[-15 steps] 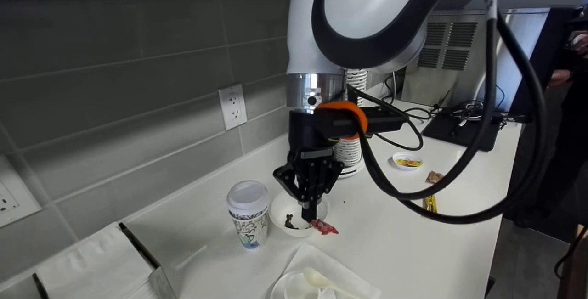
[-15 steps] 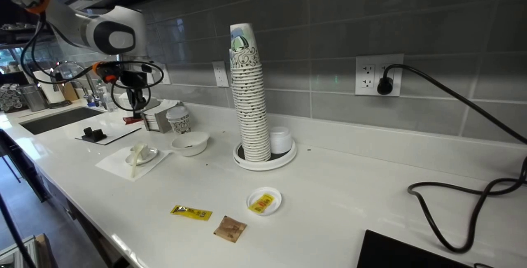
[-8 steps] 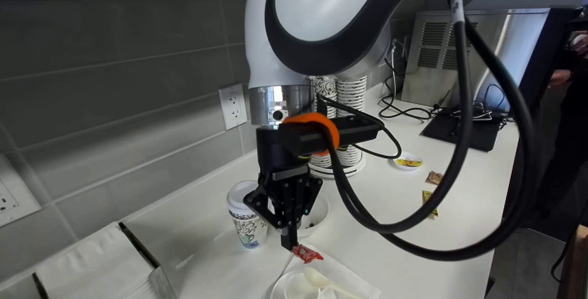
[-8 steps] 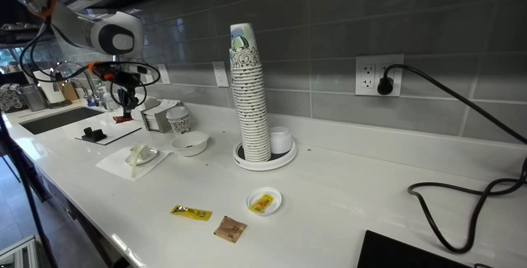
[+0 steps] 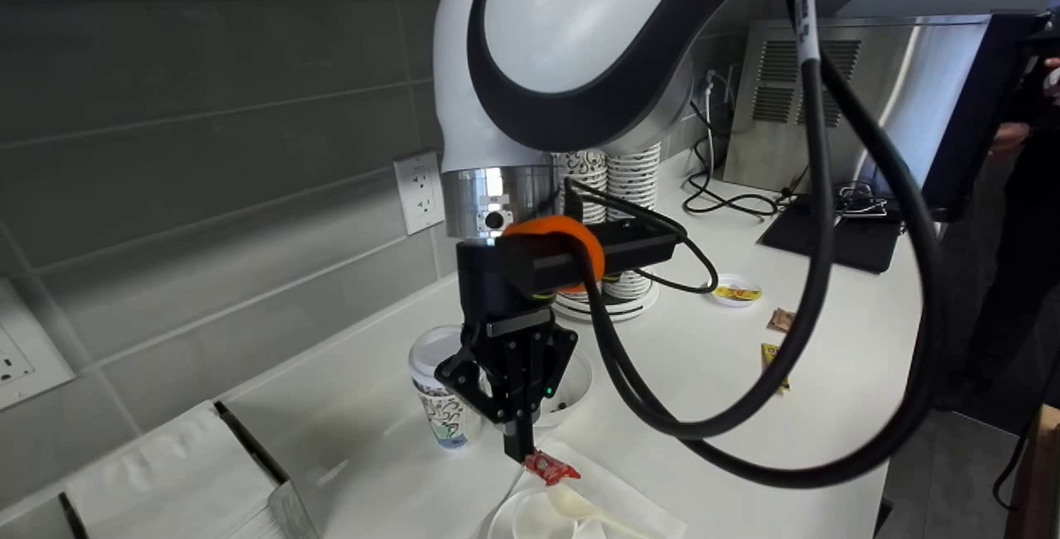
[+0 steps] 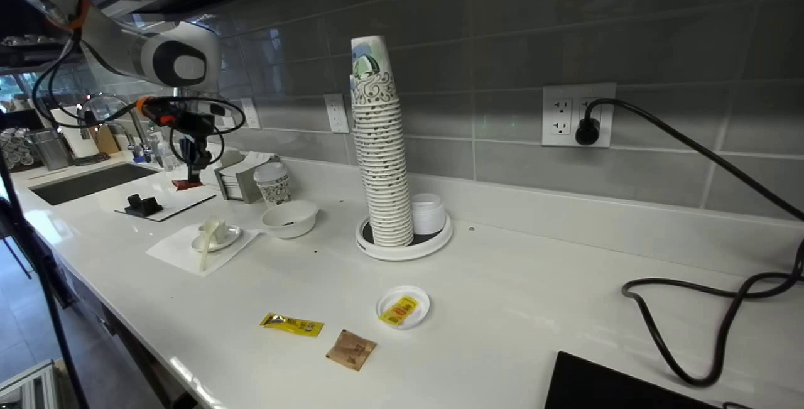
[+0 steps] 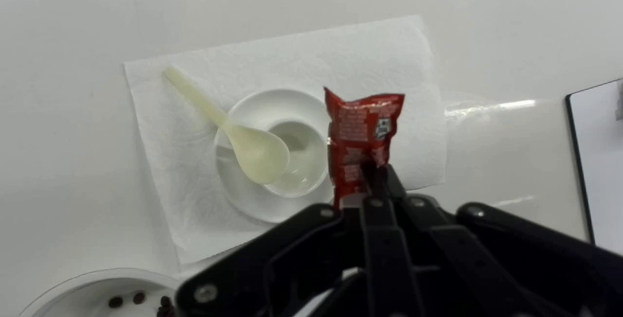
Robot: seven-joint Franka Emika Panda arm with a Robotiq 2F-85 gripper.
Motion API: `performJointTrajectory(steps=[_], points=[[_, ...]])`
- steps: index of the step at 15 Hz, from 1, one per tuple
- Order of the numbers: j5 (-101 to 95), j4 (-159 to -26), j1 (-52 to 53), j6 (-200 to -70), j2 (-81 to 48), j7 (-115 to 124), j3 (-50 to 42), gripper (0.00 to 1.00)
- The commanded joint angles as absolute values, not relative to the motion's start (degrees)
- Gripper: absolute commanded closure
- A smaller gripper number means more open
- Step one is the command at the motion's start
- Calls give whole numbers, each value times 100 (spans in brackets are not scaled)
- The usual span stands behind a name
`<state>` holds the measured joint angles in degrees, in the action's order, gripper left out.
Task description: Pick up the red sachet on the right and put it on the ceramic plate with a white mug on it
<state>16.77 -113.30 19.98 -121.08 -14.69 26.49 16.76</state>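
Observation:
My gripper [image 5: 519,446] is shut on the red sachet [image 5: 551,469] and holds it up in the air. The red sachet also shows in the wrist view [image 7: 357,127], where it overlaps the right rim of the ceramic plate [image 7: 272,97], and small in an exterior view [image 6: 186,185]. The fingertips [image 7: 382,176] pinch its lower part. The white mug [image 7: 309,173] stands on the plate, which lies on a white napkin [image 7: 379,49]. A pale spoon [image 7: 194,98] rests across the plate and mug. No markings on the mug can be made out.
A white bowl [image 6: 290,223] with dark bits, a lidded paper cup [image 6: 273,189] and a napkin holder [image 6: 242,179] stand near the plate. A tall cup stack [image 6: 382,170] stands further along. A clipboard [image 7: 603,161] lies on the plate's other side.
My gripper has carried the red sachet from in front of the white bowl toward the plate and napkin, and it has come slightly lower in the last half second.

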Motion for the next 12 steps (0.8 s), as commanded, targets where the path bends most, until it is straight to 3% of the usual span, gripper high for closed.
performJointTrajectory(steps=[1, 12], points=[[1637, -10974, 2174, -12133, -1889, 2737, 1693, 100], [1510, -10412, 2672, -12355, -2886, 3152, 1535, 100]])
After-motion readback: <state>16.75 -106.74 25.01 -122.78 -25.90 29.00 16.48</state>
